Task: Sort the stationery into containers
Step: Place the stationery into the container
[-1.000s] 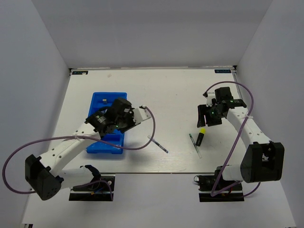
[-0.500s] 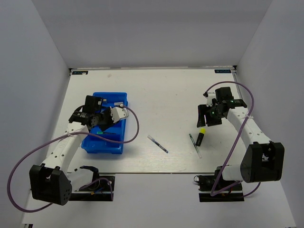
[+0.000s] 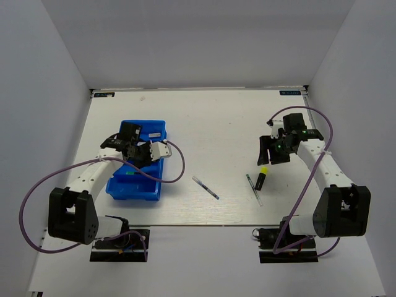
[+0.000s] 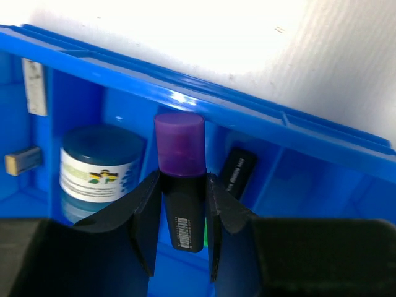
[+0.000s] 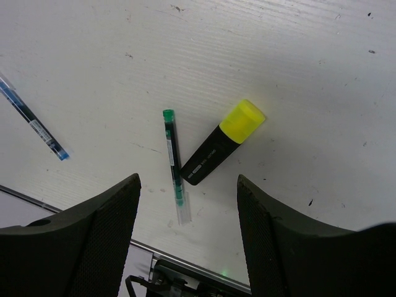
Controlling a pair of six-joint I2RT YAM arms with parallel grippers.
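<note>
Over the blue tray (image 4: 247, 117), the left gripper (image 4: 181, 204) is clamped on the purple highlighter (image 4: 180, 148). Its 2 fingers (image 4: 145, 216) squeeze the black body, and the purple cap sticks out past them. Below it in the tray sit a round tin (image 4: 102, 161), 2 small erasers (image 4: 34, 86), and another black highlighter (image 4: 237, 173) in the next box over.

What could go wrong? The purple highlighter hangs over the other black highlighter's box, close to a thin wall between 2 boxes. If the gripper lets go here, I think the highlighter could hit that wall and tip the wrong way. It could land on the tin or lean on the wall and not lie flat. If it drops from too high, it could bounce out onto the table (image 5: 309, 62).

Over on the other side, the right gripper (image 5: 187, 185) hangs above the table with its fingers wide apart and nothing between them. Under it lie the yellow highlighter (image 5: 223, 142) and a green pen (image 5: 172, 154), very close at their lower ends. I cannot tell if they touch. If the gripper comes down for 1, a finger could bump the other and push it away, or pinch both at once. The pen is thin, so it could slip out. A blue pen (image 5: 34, 124) lies apart on the table, not sorted yet.
</note>
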